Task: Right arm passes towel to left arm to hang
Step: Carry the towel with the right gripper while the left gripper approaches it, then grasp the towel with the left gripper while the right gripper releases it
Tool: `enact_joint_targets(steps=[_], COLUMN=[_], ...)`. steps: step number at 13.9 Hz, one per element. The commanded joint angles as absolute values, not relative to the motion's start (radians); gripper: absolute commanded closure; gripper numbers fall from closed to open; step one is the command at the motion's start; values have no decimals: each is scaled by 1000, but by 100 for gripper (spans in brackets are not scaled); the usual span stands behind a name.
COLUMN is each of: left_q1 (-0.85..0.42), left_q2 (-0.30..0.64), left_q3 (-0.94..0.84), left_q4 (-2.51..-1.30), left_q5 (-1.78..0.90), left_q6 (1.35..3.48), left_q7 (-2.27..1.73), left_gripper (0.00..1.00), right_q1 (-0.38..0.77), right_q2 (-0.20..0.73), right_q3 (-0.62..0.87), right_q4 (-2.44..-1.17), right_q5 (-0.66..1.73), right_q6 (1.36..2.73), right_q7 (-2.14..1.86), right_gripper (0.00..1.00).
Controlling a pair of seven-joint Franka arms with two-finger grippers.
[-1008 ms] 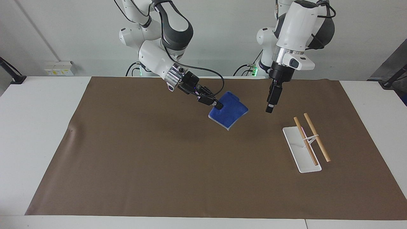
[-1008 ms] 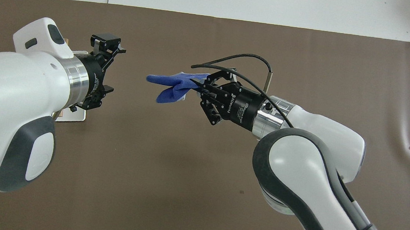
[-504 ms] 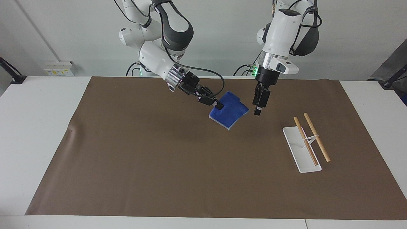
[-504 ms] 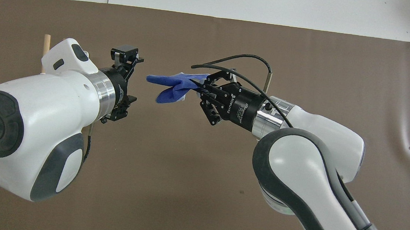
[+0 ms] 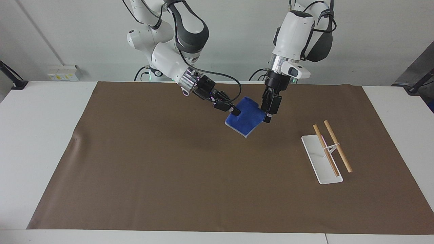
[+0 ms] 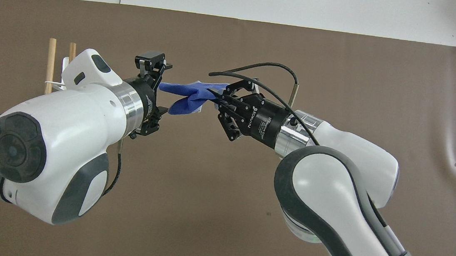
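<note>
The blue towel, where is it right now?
The towel is up in the air over the brown mat, held by the right gripper, with the left gripper at its free edge.

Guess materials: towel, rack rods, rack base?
Towel: soft fuzzy cloth, likely microfibre, matte blue with a pale stitched edge; it droops from the right gripper. Rods: light wood, judging by the tan matte look. Base: smooth white, plastic or painted metal.

A robotics lab: two white robot arms point(image 5: 169, 64) mounted at a white table point(image 5: 44, 135) covered by a brown mat point(image 5: 169, 169), before a bare grey wall point(image 5: 67, 34) with sockets point(image 5: 62, 72).
</note>
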State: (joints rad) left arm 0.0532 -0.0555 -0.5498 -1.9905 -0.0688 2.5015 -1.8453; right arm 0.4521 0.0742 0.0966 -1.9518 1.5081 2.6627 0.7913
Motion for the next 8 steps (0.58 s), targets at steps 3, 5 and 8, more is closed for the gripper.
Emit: enact_joint_targets(steps=[3,5,8], left_q1=[55,55,55], left_q2=[-29,-31,-31], left_q3=[-557,-557,-557], left_q4=[-1997,-1997,-1996], left_q5=[-83,-83,-83], left_q6=[2548,2542,2536], left_q7=[-1879,-1919,-1979], left_gripper=[25,50,79], right_q1=[456,456,456], right_q2=[71,71,71], right_q3=[98,98,98], right_q4=[-1954,-1956,-1957], right_q5=[1532,1532,1532], right_q6=[2681,2683,2683], right_q7=[790,788,787], right_gripper=[100,100,100])
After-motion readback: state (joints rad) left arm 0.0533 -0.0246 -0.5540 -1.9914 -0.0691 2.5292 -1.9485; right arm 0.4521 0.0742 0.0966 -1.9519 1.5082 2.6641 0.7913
